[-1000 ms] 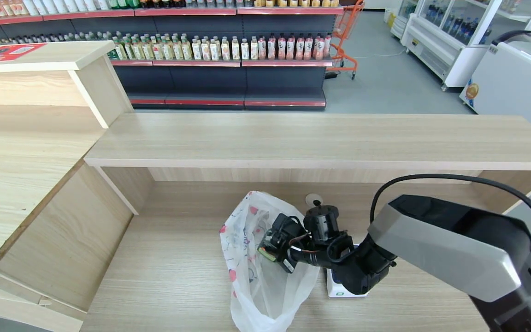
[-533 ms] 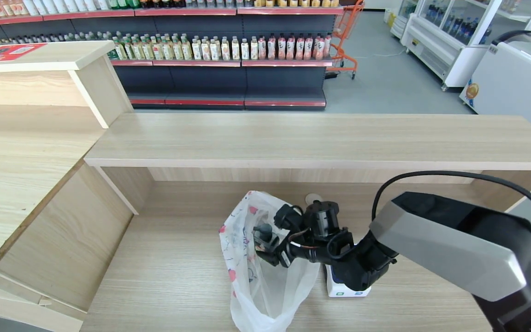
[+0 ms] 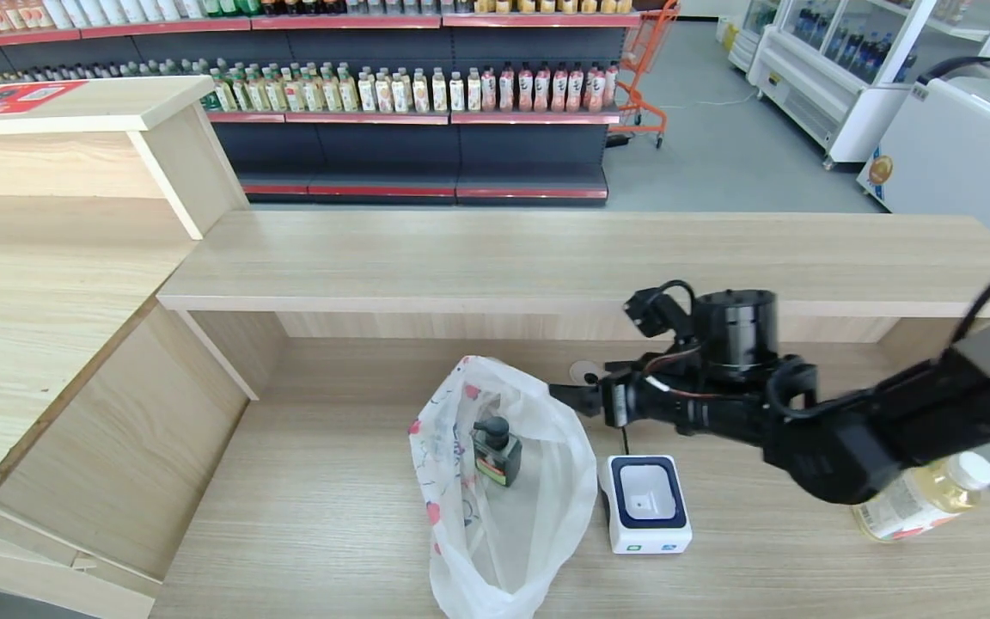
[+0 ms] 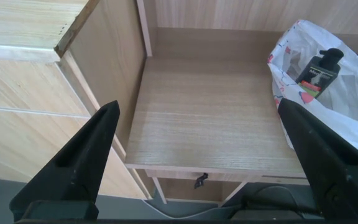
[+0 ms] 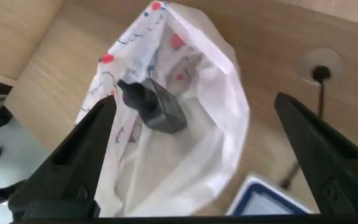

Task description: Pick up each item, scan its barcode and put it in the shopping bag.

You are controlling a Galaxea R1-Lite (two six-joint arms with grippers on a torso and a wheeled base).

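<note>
A white plastic shopping bag point(image 3: 461, 430) with red and blue prints stands open on the lower counter. A dark pump bottle point(image 3: 496, 450) stands upright inside it. My right gripper point(image 3: 565, 396) hangs open and empty just right of the bag's rim, above the white barcode scanner point(image 3: 645, 503). In the right wrist view the gripper point(image 5: 194, 106) has its fingers spread wide over the bag point(image 5: 222, 130) and the bottle point(image 5: 151, 107). My left gripper point(image 4: 199, 109) is open over bare counter, left of the bag point(image 4: 353, 115) and the pump bottle point(image 4: 319, 68).
A bottle of yellow liquid point(image 3: 920, 500) lies near the counter's right edge, partly behind my right arm. A raised wooden ledge point(image 3: 546, 258) runs along the back. A cable grommet point(image 3: 585, 372) sits behind the scanner. Bare counter point(image 3: 306, 499) lies left of the bag.
My right gripper let go of the pump bottle inside the bag, then rose and drew back to the right. The bottle now stands in the bag; the scanner and yellow bottle are uncovered.
</note>
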